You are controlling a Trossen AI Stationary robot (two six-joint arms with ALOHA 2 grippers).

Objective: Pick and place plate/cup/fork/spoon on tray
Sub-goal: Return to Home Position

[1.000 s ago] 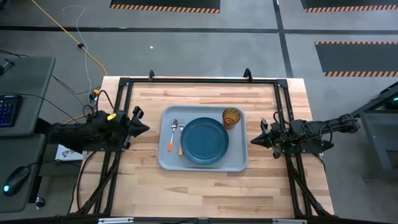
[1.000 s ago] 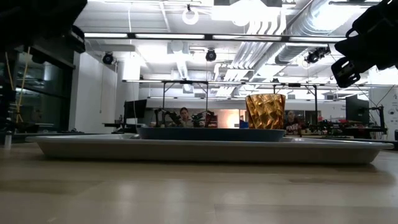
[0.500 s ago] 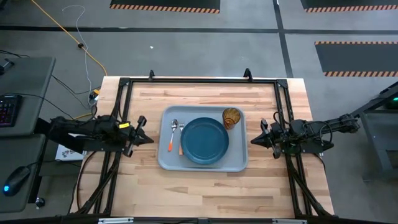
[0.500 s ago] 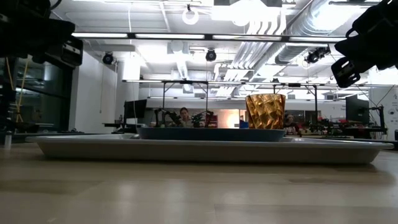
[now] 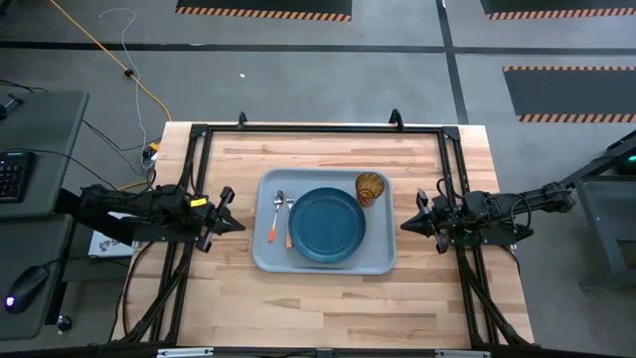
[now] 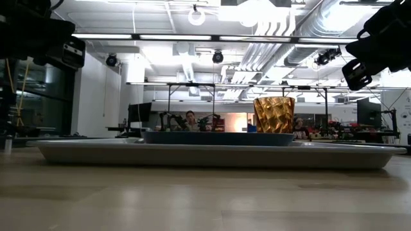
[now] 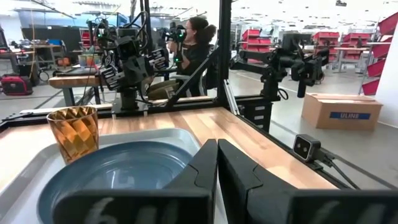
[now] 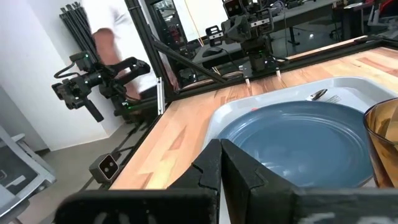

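The grey-blue tray [image 5: 268, 254] lies mid-table. On it rest the dark blue plate [image 5: 327, 225], the amber cup [image 5: 370, 187] upright at the far right corner, and the spoon [image 5: 277, 202] and fork [image 5: 289, 204] with orange handles, left of the plate. My left gripper [image 5: 237, 223] is shut and empty, above the table left of the tray. My right gripper [image 5: 404, 225] is shut and empty, right of the tray. The plate [image 7: 118, 177] and cup [image 7: 74, 132] show in the left wrist view.
A black frame [image 5: 318, 129] runs along the table's far, left and right edges. Bare wood lies between each gripper and the tray and along the near edge. A person [image 7: 196, 50] sits beyond the table in the room behind.
My left arm has turned at the wrist and come down a little, then stayed still. The tray and everything on it have kept their places.
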